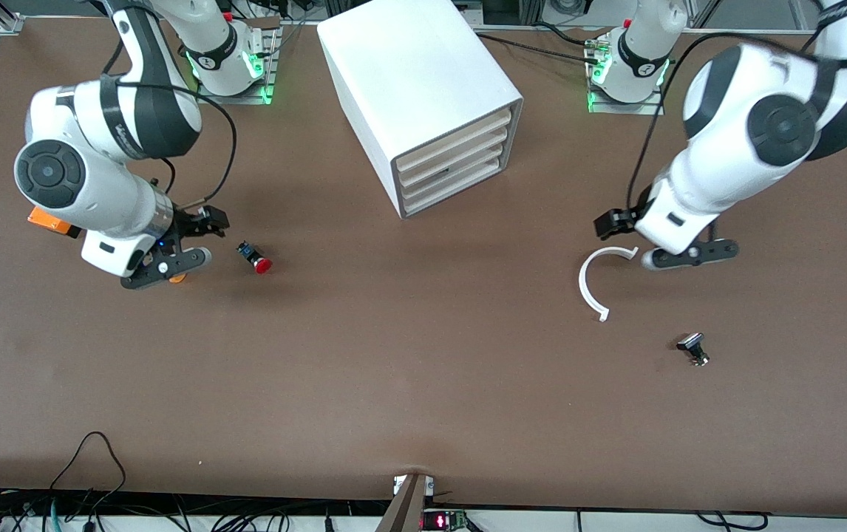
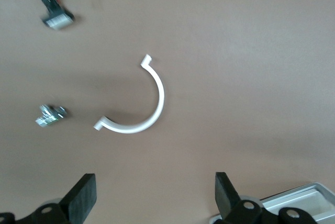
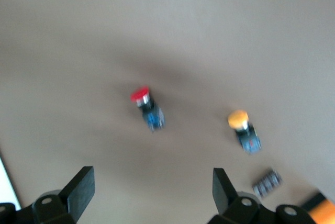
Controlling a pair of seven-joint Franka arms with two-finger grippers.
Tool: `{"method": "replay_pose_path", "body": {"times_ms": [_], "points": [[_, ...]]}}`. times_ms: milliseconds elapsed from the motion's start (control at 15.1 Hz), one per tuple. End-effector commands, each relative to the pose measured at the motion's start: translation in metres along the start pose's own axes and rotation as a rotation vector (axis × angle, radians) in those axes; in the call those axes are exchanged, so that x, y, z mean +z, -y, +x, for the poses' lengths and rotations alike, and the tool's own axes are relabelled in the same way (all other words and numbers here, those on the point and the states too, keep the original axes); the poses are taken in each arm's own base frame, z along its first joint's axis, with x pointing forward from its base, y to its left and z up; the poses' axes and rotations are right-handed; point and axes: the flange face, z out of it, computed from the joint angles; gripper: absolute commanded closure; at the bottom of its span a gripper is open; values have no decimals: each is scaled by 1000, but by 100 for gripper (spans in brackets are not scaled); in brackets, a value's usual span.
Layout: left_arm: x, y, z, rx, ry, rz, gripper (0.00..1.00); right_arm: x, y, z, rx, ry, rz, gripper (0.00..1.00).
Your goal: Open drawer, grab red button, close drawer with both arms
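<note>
While all four slat fronts sit flush in the cabinet, you can log the drawer as shut; which of the four alike is the task's one cannot be told.

Landmark for all positions: the cabinet, standing on the table between the two arm bases.

Button: it lies on its side on the bare table, nearer to the front camera than the cabinet and toward the right arm's end. Red cap points toward the front camera, black-and-blue body away from it. Nothing touches it.

Right gripper: it hangs high over the table farther toward the right arm's end from the cabinet than the button, just beside it. Fingers are spread wide with nothing between them. An orange-capped button and a small spring-like part show in its wrist view, apart from the red one.

Left gripper: it hovers toward the left arm's end from the cabinet, over one tip of a white curved strip. Fingers are parted and empty.

A small black part lies nearer to the front camera than the strip.
</note>
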Motion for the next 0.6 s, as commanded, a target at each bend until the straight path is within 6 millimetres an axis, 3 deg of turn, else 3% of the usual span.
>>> {"method": "replay_pose_path", "body": {"times_ms": [0,199,399,531], "points": [[-34,46,-2,96,-51,21,0,-43,-1,-21,19,55,-45,0],[-60,79,-12,124,-63,46,0,-98,-8,-26,34,-3,-63,0],[-73,102,-28,134,-85,61,0,-135,-48,-33,99,-96,-58,0],[-78,112,-36,118,-84,64,0,-142,-69,-40,135,-115,-50,0]]}}
